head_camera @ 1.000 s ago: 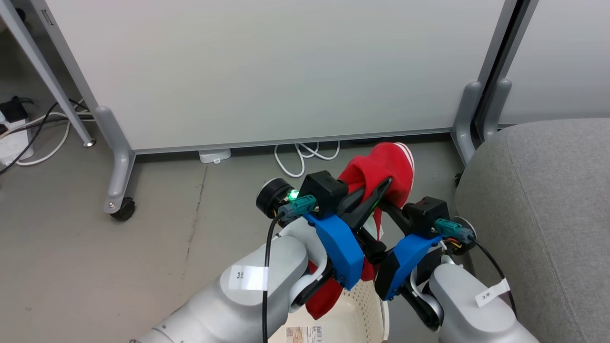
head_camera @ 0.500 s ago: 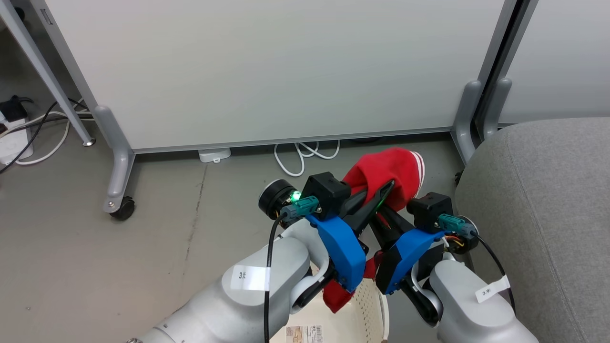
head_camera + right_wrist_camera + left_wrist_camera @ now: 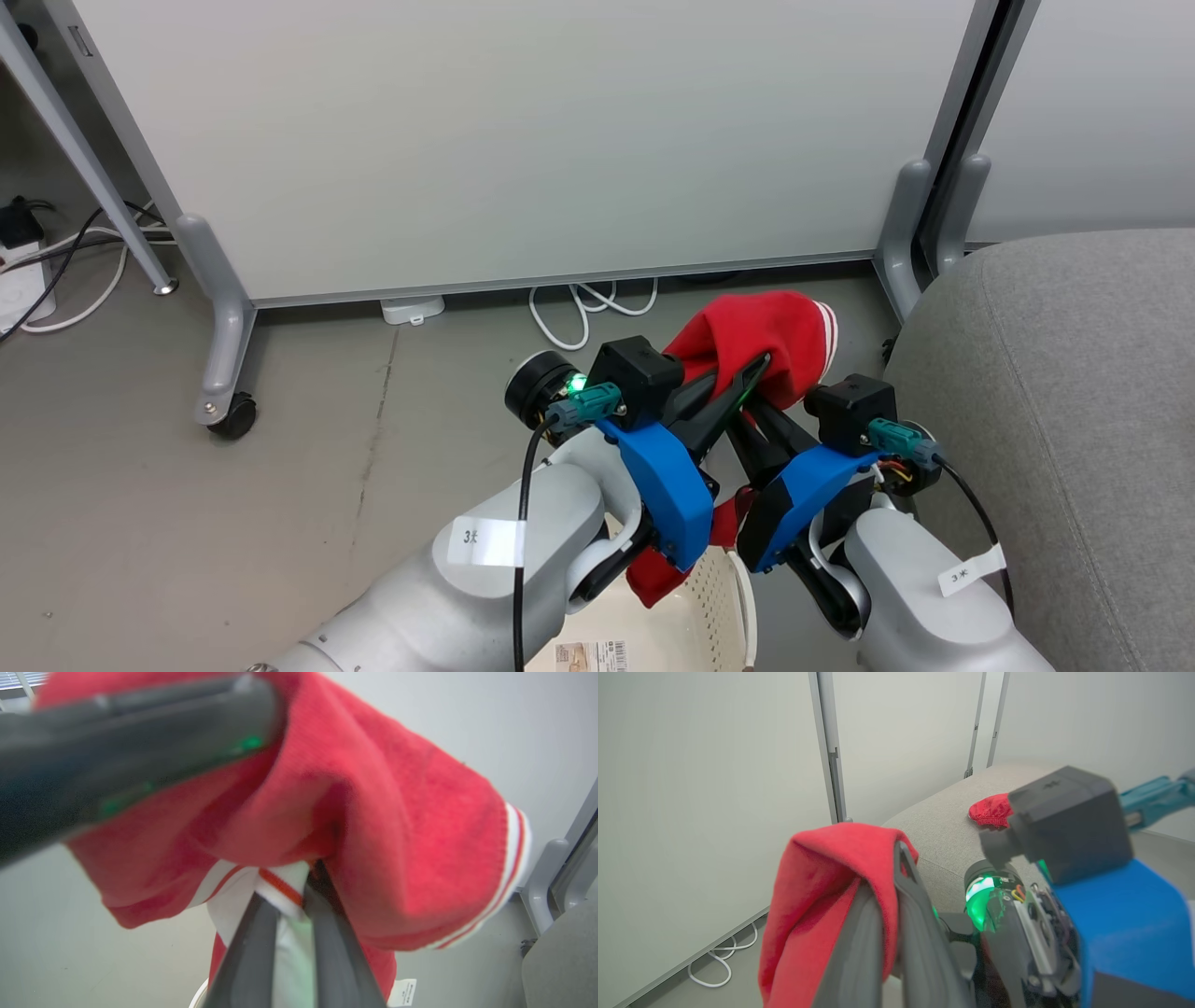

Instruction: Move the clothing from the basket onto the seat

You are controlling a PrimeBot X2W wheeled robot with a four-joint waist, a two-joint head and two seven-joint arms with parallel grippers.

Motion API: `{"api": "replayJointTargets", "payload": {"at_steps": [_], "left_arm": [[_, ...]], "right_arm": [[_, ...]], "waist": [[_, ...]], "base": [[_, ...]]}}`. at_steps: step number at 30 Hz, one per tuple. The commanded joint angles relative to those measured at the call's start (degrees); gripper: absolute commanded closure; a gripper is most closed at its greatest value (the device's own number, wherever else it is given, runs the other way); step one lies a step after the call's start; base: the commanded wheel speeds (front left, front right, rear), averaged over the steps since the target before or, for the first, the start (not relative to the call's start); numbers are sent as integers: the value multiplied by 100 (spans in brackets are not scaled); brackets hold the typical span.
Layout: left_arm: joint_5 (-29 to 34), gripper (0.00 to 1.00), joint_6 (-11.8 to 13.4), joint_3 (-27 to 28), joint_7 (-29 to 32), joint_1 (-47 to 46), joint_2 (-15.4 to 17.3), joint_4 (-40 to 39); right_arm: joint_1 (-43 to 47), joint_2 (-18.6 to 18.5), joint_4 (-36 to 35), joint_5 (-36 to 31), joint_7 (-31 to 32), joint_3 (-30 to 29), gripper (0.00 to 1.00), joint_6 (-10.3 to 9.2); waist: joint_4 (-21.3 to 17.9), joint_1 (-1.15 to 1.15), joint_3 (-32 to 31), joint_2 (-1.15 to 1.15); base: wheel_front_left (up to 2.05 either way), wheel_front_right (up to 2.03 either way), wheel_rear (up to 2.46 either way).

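A red garment with white stripes point(image 3: 766, 336) hangs above the basket point(image 3: 711, 607), its tail reaching down to the rim. My left gripper point(image 3: 758, 362) is shut on its top fold, and the cloth drapes over the fingers point(image 3: 873, 933) in the left wrist view. Just to the right, my right gripper point(image 3: 744, 425) comes up under it. In the right wrist view its fingers point(image 3: 254, 947) are pinched on a white-and-red part of the garment point(image 3: 373, 826). The grey seat point(image 3: 1074, 392) lies to the right. Another red garment point(image 3: 991, 810) rests on the seat point(image 3: 938, 821).
White partition panels stand ahead on grey feet, one with a caster point(image 3: 230, 417). White cables point(image 3: 583, 313) lie on the floor under the panel, and more cords trail at the far left point(image 3: 56, 271). Bare grey floor spreads to the left of the arms.
My right gripper has shut on the garment's underside. The hanging tail has risen, leaving less of it over the basket. The head camera has shifted slightly.
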Motion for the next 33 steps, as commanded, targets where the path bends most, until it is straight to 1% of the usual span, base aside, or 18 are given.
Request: {"api": "replayJointTargets", "payload": {"at_steps": [1, 5, 6, 7, 8, 9, 12, 17, 26, 33], "left_arm": [[31, 100, -8, 42, -27, 44, -3, 21], [42, 100, -8, 50, -27, 47, -3, 27], [41, 89, -8, 52, -27, 51, -3, 31], [45, 65, -8, 57, -27, 55, -3, 37], [56, 9, -8, 68, -27, 57, -3, 43], [71, 0, -8, 89, -27, 58, -2, 54], [171, 0, -8, 196, -22, 103, 1, 71], [443, 0, -8, 573, -21, 337, 113, -37], [1121, 0, -8, 1526, -21, 1192, 432, -549], [1744, 0, -8, 2320, -21, 2005, 710, -1127]], "right_arm": [[65, 18, -54, -57, -42, -29, 100, 3], [107, 20, -85, -88, -42, -63, 100, 3], [109, 20, -89, -93, -42, -67, 100, 3], [110, 21, -97, -104, -42, -73, 100, 3], [112, 22, -102, -106, -42, -76, 100, 3], [121, 21, -108, -105, -42, -77, 100, 3], [143, 18, -123, -133, -43, -75, 100, 3], [180, -39, -188, -173, -42, -116, 100, 3], [295, -147, -371, -285, -38, -295, 100, 3], [384, -158, -521, -363, -37, -422, 100, 3]], "waist": [[-2, 0, -1, 0], [-4, 0, 2, 0], [-4, 0, 3, 0], [-4, 0, 6, 0], [-3, 0, 9, 0], [-2, 0, 12, 0], [-5, 0, 18, 0], [-7, 0, 24, 0], [13, 0, 35, 0], [-8, 0, 53, 0]], "base": [[0, 0, 0], [0, 0, 0], [0, 0, 0], [0, 0, 0], [0, 0, 0], [0, 0, 0], [0, 0, 0], [0, 0, 0], [0, 0, 0], [0, 0, 0]]}}
